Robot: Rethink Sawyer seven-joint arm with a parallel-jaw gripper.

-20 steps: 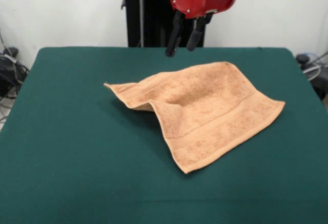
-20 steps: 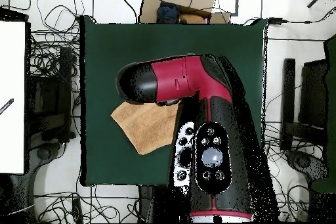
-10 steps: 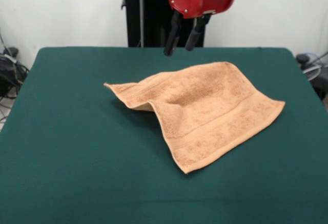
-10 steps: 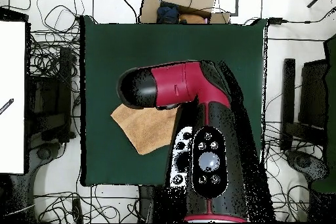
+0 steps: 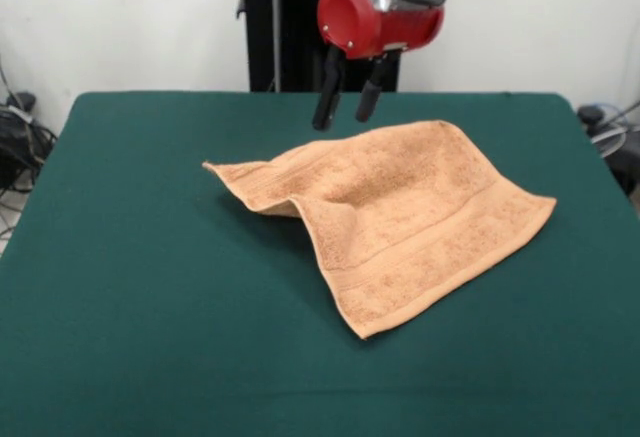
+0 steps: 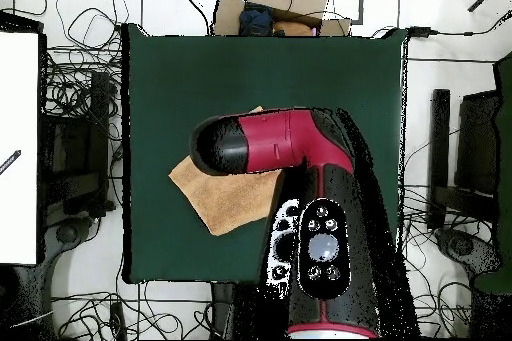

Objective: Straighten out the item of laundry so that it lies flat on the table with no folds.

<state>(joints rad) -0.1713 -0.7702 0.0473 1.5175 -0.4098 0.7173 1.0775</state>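
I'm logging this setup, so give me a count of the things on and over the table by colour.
Peach-orange: 1, the towel
Dark green: 1, the table
Red and black: 1, the gripper, fingers apart above the towel's nearer part
Total: 3

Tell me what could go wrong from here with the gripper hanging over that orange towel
The towel has a raised fold at its left side, so a pinch there might catch two layers and drag the fold along instead of opening it. The gripper, open, hangs over the towel's nearer part; coming straight down it may meet the table and miss the cloth. In the overhead view the arm hides much of the towel.
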